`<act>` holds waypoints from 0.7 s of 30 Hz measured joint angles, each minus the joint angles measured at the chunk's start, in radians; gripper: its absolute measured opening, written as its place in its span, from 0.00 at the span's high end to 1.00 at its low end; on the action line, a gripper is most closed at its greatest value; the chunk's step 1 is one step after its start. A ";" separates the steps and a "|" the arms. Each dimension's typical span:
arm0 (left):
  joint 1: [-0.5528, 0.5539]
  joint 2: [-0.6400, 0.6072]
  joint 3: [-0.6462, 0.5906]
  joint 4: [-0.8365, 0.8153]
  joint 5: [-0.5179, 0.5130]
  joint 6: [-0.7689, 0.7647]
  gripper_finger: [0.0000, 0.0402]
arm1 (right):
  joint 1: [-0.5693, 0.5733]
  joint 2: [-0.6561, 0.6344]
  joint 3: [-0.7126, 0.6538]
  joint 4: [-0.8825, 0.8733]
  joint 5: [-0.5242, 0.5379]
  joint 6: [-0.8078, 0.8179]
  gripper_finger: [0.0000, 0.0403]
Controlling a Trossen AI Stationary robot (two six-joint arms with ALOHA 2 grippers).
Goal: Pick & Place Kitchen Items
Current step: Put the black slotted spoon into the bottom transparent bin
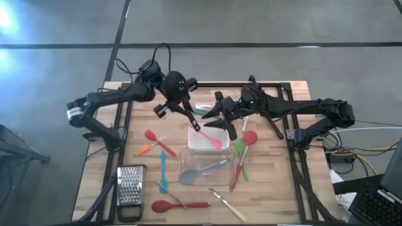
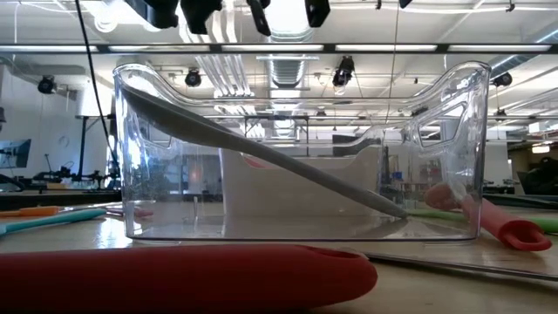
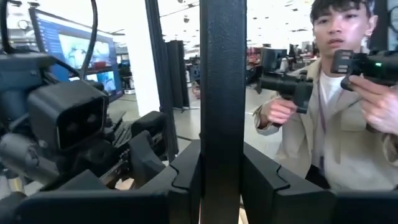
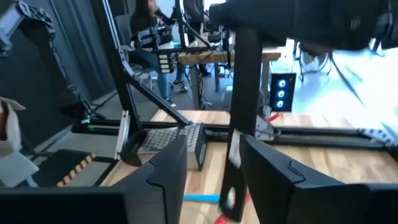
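A slim black utensil (image 3: pixel 222 74) stands upright in the air over the tubs, and shows in the high view (image 1: pixel 191 121) between the two arms. My left gripper (image 3: pixel 221 180), at the far middle of the table (image 1: pixel 182 108), is shut on it. My right gripper (image 4: pixel 214 168) faces it from the right (image 1: pixel 217 114) and is open, a finger on either side of the black handle (image 4: pixel 244 93); I cannot tell whether they touch it. Red, green, teal and orange utensils lie flat on the table. My left gripper pinches the black utensil's handle (image 3: pixel 222 143) between its two fingers. The fingers come level from the table's left and lie across the handle. The handle stands upright, runs on above and below the fingers, and is clear of the table.
A white tub (image 1: pixel 200 143) holds a pink spoon; a clear tub (image 1: pixel 188 164) in front of it holds a grey spoon (image 2: pixel 261 148). A steel grater (image 1: pixel 130 188) stands near left. A red spoon (image 1: pixel 166 206) lies at the near edge. A person (image 3: pixel 336 106) stands at the near side of the table.
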 joint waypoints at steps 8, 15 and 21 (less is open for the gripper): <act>-0.040 0.076 0.081 -0.001 0.109 -0.012 0.80 | -0.006 0.060 0.053 -0.007 0.007 -0.018 0.55; -0.053 0.108 0.132 0.000 0.143 -0.017 0.80 | -0.006 0.128 0.108 -0.013 -0.041 0.009 0.52; -0.053 0.109 0.136 0.000 0.156 -0.017 0.80 | -0.006 0.173 0.160 -0.021 -0.122 0.029 0.54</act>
